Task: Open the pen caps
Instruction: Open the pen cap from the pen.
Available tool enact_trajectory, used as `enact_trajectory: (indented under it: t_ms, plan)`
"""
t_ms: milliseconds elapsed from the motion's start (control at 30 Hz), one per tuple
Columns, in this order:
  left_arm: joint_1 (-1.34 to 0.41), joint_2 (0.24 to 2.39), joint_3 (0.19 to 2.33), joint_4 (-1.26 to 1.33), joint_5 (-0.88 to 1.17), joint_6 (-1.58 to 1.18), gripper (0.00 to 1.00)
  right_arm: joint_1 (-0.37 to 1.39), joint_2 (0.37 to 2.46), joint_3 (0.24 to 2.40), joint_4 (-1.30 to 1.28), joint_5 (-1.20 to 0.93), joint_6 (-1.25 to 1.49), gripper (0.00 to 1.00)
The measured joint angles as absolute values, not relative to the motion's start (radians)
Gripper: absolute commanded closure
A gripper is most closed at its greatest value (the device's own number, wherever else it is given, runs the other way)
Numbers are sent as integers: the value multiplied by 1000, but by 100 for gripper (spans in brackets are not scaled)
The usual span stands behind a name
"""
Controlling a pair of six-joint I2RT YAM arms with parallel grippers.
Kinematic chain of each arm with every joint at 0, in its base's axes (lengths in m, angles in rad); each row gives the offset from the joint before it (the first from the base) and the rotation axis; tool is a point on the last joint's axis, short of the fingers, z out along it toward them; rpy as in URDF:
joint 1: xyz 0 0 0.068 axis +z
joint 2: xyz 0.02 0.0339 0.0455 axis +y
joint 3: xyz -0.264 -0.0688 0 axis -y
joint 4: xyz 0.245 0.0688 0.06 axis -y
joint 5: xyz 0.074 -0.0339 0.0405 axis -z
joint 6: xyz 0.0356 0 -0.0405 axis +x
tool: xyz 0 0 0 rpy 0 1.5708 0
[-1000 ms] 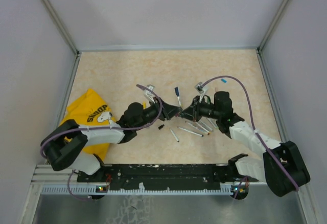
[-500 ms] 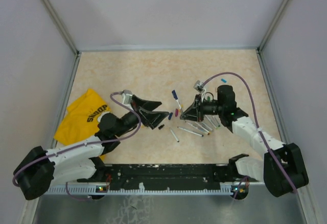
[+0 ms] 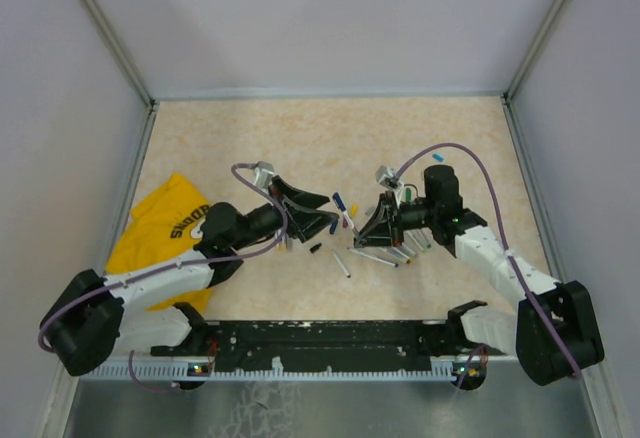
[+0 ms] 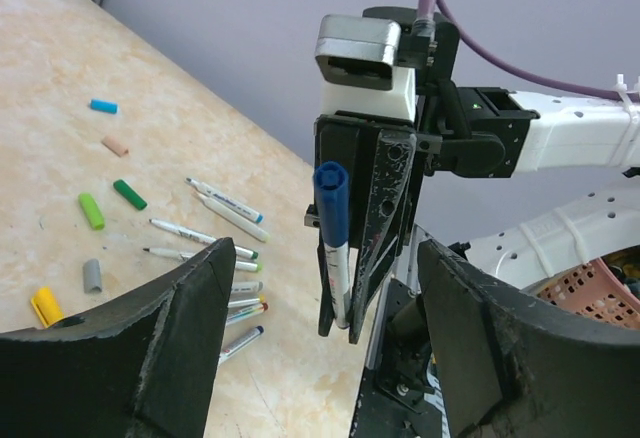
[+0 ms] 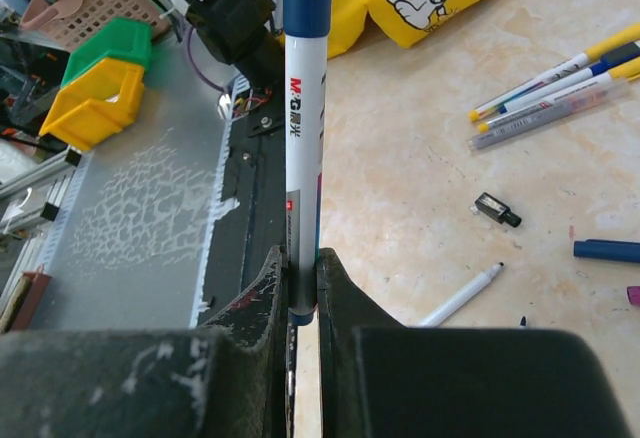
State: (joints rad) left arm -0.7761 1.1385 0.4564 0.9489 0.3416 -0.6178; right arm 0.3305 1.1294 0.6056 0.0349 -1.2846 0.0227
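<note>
Black left gripper (image 3: 328,214) faces right gripper (image 3: 362,235) in top view, its fingers spread; held pen too small to read there. Left wrist: pen (image 4: 340,278) with blue cap (image 4: 331,193) stands upright between the spread fingers (image 4: 190,298), untouched. Right wrist: right fingers (image 5: 262,288) clamped on lower barrel. Likely light, stiff, slick plastic; pinch cap sides, pull axially.
</note>
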Motion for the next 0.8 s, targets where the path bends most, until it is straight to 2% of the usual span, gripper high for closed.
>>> enact_trajectory:
  t_ms: [300, 500, 567, 733, 800]
  plan:
    - [-776, 1260, 523, 999, 413, -672, 33, 331, 1130, 606, 22, -1314, 9, 100]
    - [-776, 1283, 544, 1042, 454, -699, 48, 331, 1131, 606, 13, -1319, 5, 100]
    - [-776, 1288, 549, 1052, 464, -704, 56, 331, 1134, 606, 12, -1320, 3, 100]
    - [-775, 1317, 569, 1063, 488, -718, 91, 331, 1134, 609, 10, -1335, -1, 100]
    - [-771, 1330, 578, 1063, 495, -722, 99, 331, 1134, 610, 10, -1336, 0, 100]
